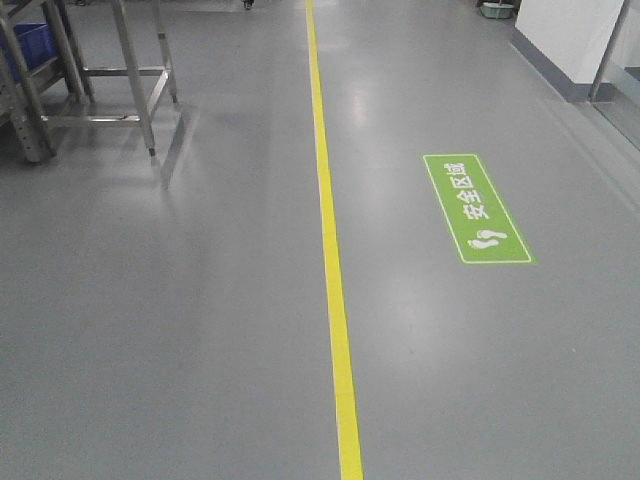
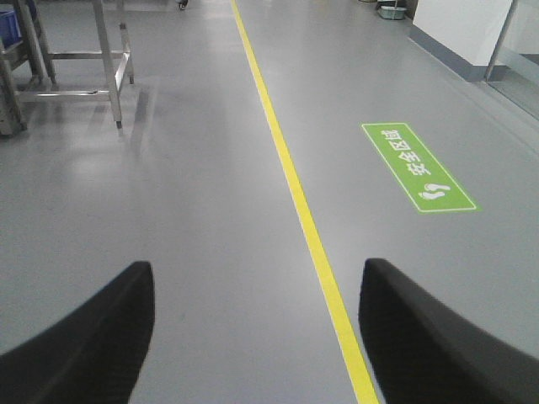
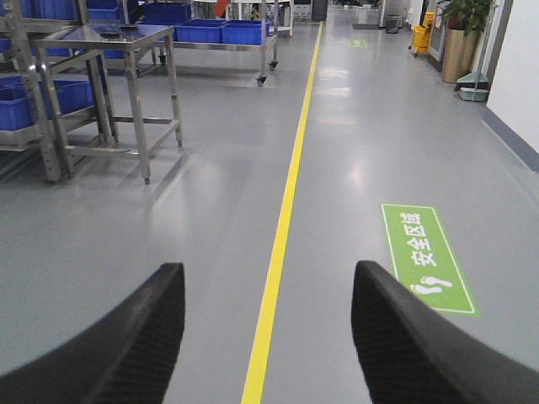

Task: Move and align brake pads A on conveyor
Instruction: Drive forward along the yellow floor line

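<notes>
Presently we see neither brake pads A nor conveyor; both the left gripper (image 2: 254, 273) and right gripper (image 3: 268, 271) gape empty over grey floor (image 1: 150, 300). Risk, in our judgement: mistaking the steel table (image 3: 109, 38) for the conveyor.

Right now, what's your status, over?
Left pincer, right pincer open, empty. No brake pads or conveyor in view. Yellow floor line ahead, steel table left.

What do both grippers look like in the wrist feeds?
Left gripper and right gripper look alike: two broad, matte black fingers each, rounded at the tips, with a finely grained surface. No cables, markings or arm links show in any view.
</notes>
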You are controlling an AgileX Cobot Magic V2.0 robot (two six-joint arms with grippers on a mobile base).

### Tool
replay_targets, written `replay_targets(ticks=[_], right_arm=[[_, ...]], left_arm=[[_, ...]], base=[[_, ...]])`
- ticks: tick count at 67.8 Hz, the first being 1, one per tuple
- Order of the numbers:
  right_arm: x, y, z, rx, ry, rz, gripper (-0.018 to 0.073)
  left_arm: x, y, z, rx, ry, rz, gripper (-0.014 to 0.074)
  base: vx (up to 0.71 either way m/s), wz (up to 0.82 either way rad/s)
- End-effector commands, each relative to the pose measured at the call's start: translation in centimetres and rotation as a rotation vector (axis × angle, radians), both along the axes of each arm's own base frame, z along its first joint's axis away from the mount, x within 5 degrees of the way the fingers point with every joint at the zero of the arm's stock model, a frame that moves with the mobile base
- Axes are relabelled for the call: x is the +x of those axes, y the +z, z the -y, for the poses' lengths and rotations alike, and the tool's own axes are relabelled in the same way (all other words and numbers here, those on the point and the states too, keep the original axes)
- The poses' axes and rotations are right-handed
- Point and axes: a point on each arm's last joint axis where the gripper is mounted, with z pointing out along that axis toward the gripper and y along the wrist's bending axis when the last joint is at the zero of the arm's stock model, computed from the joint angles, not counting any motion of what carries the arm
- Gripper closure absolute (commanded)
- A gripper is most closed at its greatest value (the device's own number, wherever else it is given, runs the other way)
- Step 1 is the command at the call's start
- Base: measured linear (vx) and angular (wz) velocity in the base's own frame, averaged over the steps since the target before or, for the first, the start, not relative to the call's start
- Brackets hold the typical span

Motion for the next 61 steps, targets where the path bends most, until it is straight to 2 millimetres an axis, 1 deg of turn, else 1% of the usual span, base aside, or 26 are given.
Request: replay_targets(ticks=[1, 32, 61], right_arm=[[0.06, 1.41, 0.06, -0.002, -0.008, 0.088, 0.0144], [0.06, 1.4, 0.06, -0.002, -0.008, 0.087, 0.0144], [0.06, 1.4, 0.06, -0.002, -0.008, 0.087, 0.0144]], left_arm=[[0.26, 1.26, 0.07, -0.015, -0.004, 0.075, 0.0094], [0.26, 1.26, 0.07, -0.015, -0.004, 0.075, 0.0094], [0.26, 1.26, 0.07, -0.015, -0.004, 0.075, 0.0094]], base=[[0.6, -0.09], [0.62, -0.12], [0.67, 0.13]])
